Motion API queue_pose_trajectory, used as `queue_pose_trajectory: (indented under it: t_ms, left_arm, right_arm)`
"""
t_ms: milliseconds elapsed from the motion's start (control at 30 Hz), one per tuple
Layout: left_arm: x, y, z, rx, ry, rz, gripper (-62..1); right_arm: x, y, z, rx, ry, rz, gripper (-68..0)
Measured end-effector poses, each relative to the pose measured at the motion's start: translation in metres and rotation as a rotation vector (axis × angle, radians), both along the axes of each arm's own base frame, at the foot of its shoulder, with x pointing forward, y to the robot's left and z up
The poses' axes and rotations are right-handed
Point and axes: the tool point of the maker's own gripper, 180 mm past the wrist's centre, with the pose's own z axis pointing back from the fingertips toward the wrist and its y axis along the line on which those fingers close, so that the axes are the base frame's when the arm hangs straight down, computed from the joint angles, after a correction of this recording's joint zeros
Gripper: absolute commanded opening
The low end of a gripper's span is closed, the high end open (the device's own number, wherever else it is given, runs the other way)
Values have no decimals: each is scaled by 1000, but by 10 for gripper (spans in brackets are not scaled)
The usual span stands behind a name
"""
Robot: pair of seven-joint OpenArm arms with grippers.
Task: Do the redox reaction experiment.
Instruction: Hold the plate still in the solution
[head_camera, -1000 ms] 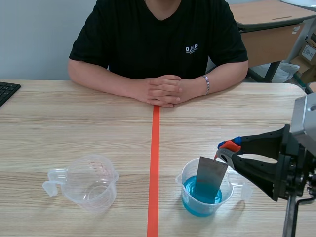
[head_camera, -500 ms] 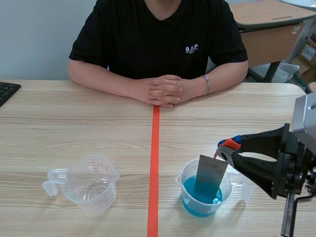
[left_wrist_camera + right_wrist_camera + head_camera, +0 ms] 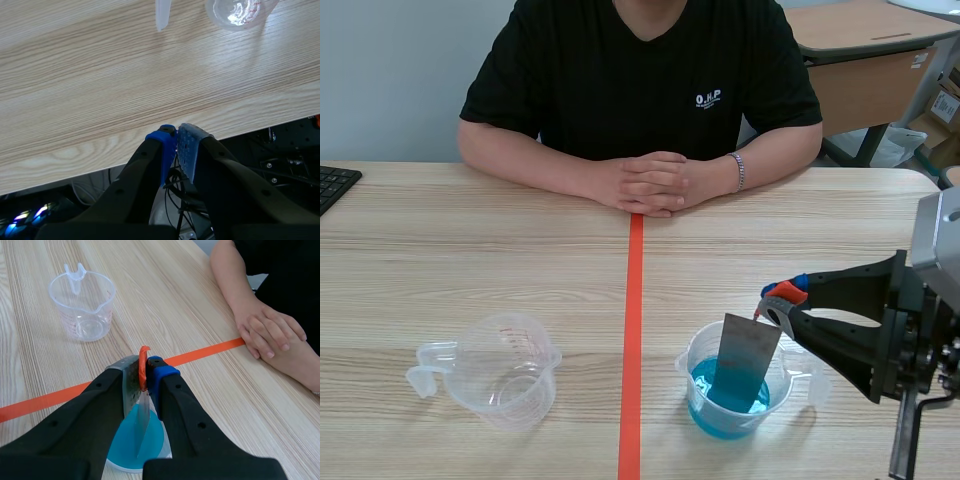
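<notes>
Currently right gripper (image 3: 776,302) clamping metal sheet (image 3: 748,350) by red clip on top edge, lower edge dipping into blue solution (image 3: 704,384) in cup (image 3: 692,350) at 5 o'clock on table (image 3: 470,270) — any sideways drag risking tipping cup, spilling. Left gripper (image 3: 176,140) closed, empty.

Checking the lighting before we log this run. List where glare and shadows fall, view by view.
Scene view: even light, a faint shadow under the empty cup; the metal plate shows no glare. Left wrist view: bright glints on that cup's base, pale sheen on the table ahead of the left gripper. Right wrist view: no hard shadows around the right gripper.
</notes>
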Motion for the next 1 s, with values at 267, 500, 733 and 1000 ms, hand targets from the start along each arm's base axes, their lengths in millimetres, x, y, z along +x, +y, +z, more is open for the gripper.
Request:
queue_pose_trajectory:
  t_ms: [267,500,733,1000]
  left_arm:
    - [0,0,0,0,0,0,-552]
    - [0,0,0,0,0,0,-552]
    - [0,0,0,0,0,0,-552]
    - [0,0,0,0,0,0,-552]
  right_arm:
    - [0,0,0,-2,0,1,-660]
    - [0,0,0,-2,0,1,-660]
    - [0,0,0,0,-2,2,-660]
    - [1,-6,12,-35,-46,-10,-660]
